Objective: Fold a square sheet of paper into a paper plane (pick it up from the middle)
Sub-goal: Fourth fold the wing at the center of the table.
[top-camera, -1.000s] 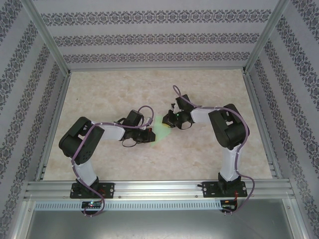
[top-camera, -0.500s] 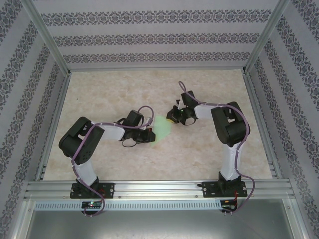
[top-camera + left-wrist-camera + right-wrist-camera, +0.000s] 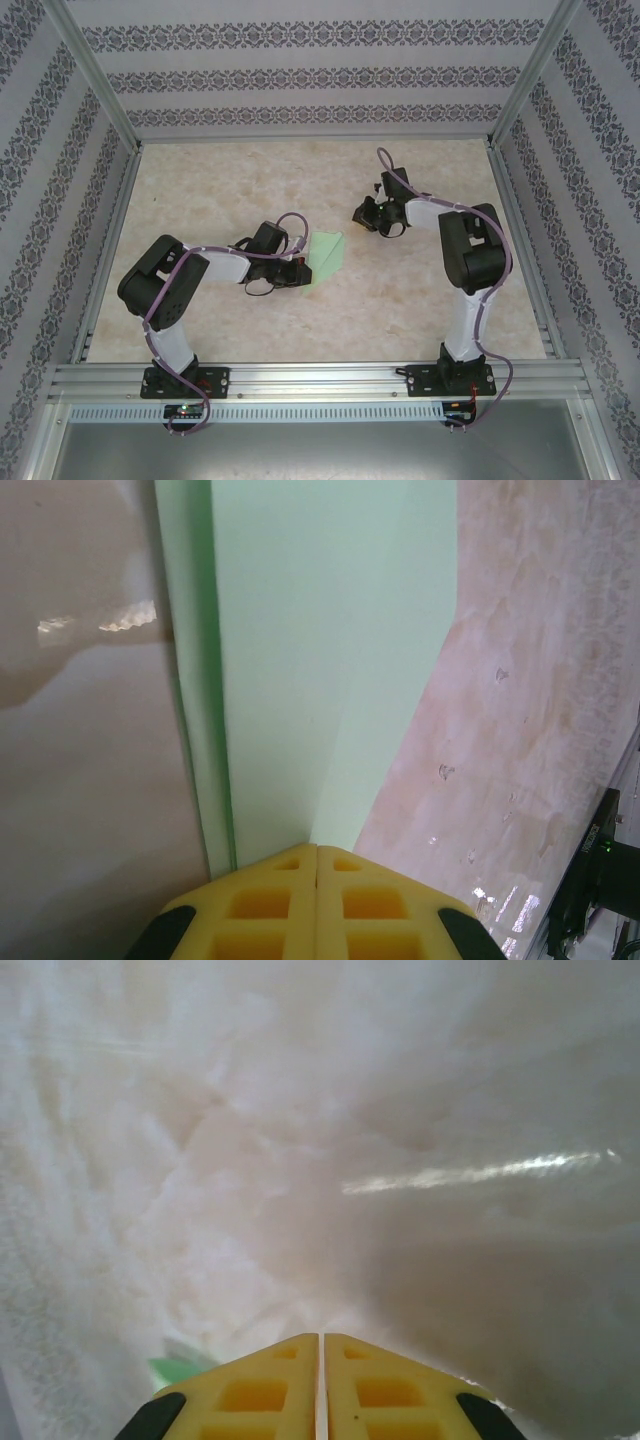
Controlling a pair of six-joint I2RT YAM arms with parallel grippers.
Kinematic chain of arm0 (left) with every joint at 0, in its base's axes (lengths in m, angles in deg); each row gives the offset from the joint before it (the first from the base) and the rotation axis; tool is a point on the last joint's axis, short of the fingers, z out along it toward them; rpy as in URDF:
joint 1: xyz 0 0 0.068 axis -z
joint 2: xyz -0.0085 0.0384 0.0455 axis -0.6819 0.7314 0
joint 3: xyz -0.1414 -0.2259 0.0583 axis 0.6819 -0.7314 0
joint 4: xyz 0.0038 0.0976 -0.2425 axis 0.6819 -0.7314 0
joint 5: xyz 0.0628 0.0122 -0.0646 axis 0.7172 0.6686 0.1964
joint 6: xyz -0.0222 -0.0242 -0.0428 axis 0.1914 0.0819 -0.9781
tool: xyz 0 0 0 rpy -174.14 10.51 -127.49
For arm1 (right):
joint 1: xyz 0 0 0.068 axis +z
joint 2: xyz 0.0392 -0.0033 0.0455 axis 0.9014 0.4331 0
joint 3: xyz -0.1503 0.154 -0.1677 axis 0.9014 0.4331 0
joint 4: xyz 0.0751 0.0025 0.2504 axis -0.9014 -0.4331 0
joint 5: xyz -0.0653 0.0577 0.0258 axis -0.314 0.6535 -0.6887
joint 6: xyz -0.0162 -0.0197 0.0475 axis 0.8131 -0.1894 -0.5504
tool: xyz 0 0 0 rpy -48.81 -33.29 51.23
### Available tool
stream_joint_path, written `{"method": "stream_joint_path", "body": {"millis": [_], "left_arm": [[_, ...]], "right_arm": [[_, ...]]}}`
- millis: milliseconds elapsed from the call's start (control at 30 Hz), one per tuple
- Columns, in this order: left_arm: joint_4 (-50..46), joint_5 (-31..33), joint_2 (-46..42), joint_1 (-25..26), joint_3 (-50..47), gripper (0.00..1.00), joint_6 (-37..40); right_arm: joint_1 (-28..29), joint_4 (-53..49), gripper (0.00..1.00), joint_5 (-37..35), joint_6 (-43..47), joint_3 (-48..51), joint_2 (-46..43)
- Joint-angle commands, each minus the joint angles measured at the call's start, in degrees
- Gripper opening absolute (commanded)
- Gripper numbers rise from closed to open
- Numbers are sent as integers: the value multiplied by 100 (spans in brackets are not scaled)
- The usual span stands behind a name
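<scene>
1. We see the green paper [image 3: 328,252] near the middle of the marbled tabletop [image 3: 220,180], between the two arms and right at the tip of the left gripper [image 3: 317,865].
2. The paper is pale, plain and folded. From the left wrist, a long straight fold runs away from the fingers, with a narrow darker strip of doubled paper along its left side and a fainter slanting crease to the right.
3. The paper does not lie flat but is partly lifted.
4. The left gripper's yellow pads are pressed together, with the near end of the paper pinched between them.
5. The right gripper [image 3: 360,214] sits apart from the paper, farther back and to the right. Its yellow pads almost meet, leaving a hairline slit, and grip nothing above bare table.
</scene>
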Motion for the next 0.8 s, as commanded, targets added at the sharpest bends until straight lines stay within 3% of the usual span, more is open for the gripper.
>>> {"method": "stream_joint_path", "body": {"millis": [0, 400, 767], "left_arm": [[-1087, 486, 329, 83, -288, 2, 157], [-1174, 511, 241, 83, -230, 2, 192], [-1153, 510, 311, 83, -252, 2, 232]], "right_arm": [[275, 51, 11, 9, 102, 171, -741], [1579, 675, 10, -84, -551, 1094, -965], [1789, 893, 9, -127, -645, 1244, -379]]}}
